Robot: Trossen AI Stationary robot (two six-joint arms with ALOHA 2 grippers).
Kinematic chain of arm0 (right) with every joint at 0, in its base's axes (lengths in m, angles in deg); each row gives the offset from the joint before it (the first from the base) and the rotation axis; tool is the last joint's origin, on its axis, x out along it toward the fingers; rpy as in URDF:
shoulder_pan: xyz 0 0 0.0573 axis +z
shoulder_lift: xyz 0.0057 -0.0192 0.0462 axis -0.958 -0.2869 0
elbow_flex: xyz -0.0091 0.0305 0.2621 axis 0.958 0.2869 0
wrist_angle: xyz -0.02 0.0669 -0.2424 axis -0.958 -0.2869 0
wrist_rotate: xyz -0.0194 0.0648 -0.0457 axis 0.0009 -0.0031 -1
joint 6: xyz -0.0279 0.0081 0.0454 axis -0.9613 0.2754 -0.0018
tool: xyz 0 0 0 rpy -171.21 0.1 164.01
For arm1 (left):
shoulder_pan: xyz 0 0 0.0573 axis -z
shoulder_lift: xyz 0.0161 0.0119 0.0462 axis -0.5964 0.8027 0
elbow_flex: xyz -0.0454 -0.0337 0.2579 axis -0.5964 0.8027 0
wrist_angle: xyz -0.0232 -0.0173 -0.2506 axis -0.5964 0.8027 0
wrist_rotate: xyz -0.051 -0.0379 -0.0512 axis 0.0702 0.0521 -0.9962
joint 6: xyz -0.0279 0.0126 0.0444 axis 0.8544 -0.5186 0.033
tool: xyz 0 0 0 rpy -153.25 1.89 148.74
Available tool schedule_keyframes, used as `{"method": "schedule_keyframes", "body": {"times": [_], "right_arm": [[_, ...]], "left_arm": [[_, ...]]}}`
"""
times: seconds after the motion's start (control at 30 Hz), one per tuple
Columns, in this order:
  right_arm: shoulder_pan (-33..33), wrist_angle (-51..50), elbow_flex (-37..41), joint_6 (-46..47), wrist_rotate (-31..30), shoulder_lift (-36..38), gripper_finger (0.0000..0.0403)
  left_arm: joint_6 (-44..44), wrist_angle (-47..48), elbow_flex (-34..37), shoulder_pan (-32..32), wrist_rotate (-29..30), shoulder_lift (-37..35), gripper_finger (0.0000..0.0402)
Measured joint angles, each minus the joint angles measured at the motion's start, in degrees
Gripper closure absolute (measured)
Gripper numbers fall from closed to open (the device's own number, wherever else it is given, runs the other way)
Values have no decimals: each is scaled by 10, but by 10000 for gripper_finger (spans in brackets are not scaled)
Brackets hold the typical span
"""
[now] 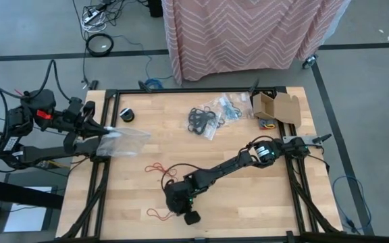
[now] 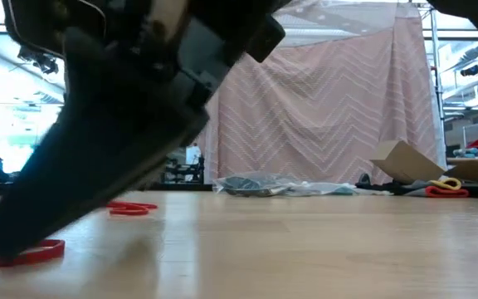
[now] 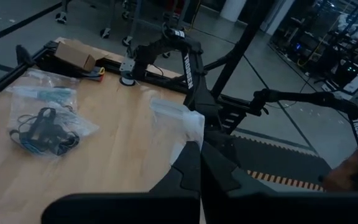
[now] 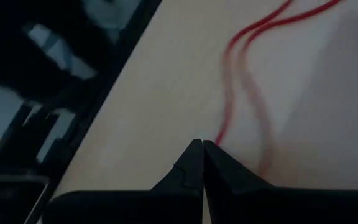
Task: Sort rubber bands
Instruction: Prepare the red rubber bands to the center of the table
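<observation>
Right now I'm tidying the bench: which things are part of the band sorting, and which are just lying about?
Job:
red rubber bands
black rubber bands
clear plastic bag
right claw, shut, at a red band

Lying about:
cardboard box

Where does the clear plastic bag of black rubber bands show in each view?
High view: clear plastic bag of black rubber bands, table centre-back.
Low view: far across the table, mid-picture.
Left wrist view: on the wood at left.
Right wrist view: not in it.
Shared landmark: the open brown cardboard box near it.

Red rubber bands beneath right claw
</observation>
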Motion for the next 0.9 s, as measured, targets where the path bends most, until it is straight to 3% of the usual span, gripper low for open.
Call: {"method": "schedule_keyframes", "body": {"times": [0.1,0.2,0.27,0.43,0.73,0.83,0.9], "right_arm": [[-11,1,0,31,-49,1,403],[-22,1,-1,119,-109,2,403],[-32,1,-1,200,-140,2,403],[-54,-33,-3,437,-291,6,403],[-79,-49,-2,861,-448,3,403],[-81,-32,-1,901,-454,2,403],[-78,-8,0,869,-456,2,403]], "left_arm": [[2,-1,0,0,7,0,402],[2,-2,0,0,12,0,402],[2,-3,0,0,16,0,402],[4,-4,0,0,23,0,402],[4,-4,0,0,23,0,402],[2,-4,0,0,22,0,402],[2,-4,0,0,14,0,402]]}}
